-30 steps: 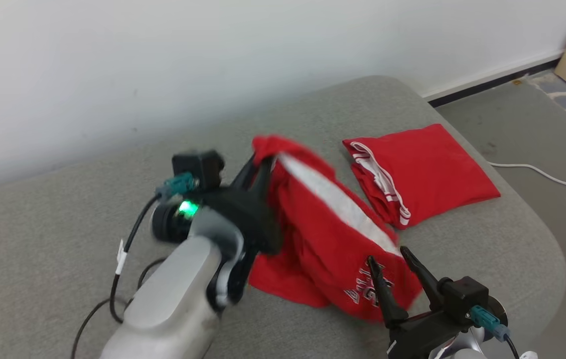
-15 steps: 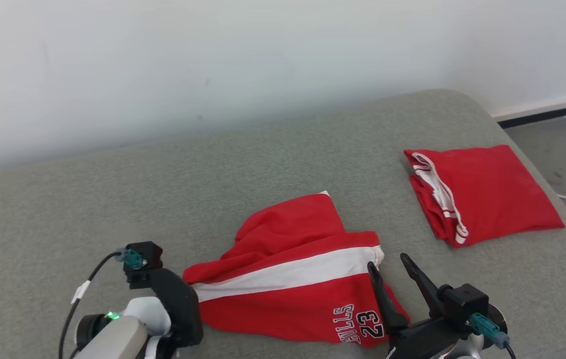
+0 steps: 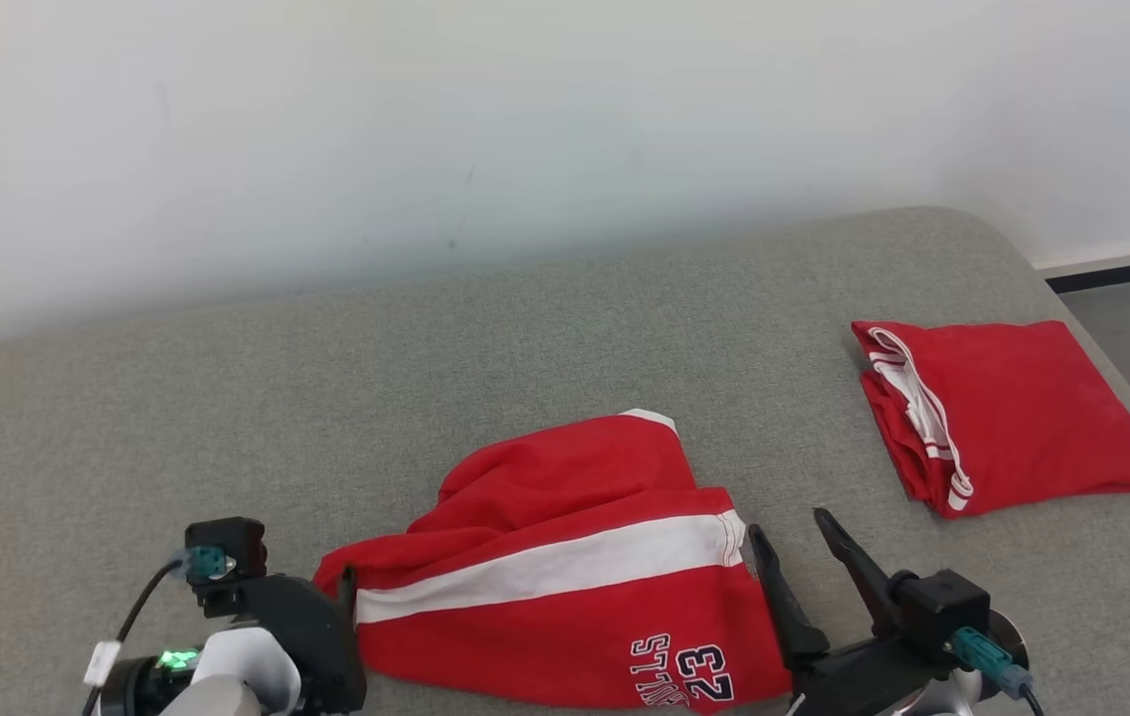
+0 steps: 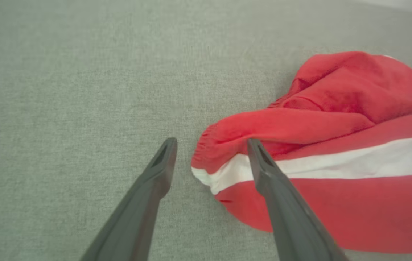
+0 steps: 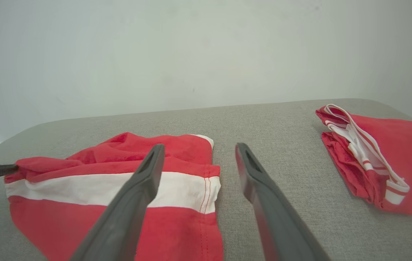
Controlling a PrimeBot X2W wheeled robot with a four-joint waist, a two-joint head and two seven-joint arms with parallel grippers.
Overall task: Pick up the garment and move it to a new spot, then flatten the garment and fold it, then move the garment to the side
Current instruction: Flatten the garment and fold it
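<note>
Garment [image 3: 565,587] is dumped on the grey cushion [image 3: 426,398], close to the near edge and roughly in the middle, more crumpled than flat. It's a pair of red shorts, with a wide white stripe running left to right and a "23" printed by the near right corner. The far part is bunched up into a soft hump.

At its left end, the left gripper [image 4: 211,142] is spread wide. In the left wrist view one finger is seen over the red-and-white edge and the other over bare cushion, with nothing pinched between them. Whether that finger is actually touching cloth can't be told, tbh.

The right gripper [image 3: 786,524] is spread wide too and is parked just beside the garment's right edge, by the stitched hem, with nothing held. In the right wrist view one finger is seen in front of the cloth and the other over plain cushion.

A folded red piece with white trim [image 3: 1013,418] is laid well apart, far right on the cushion. A white wall [image 3: 525,119] is seen behind everything, with a dark baseboard [image 3: 1122,268] at the far right.
</note>
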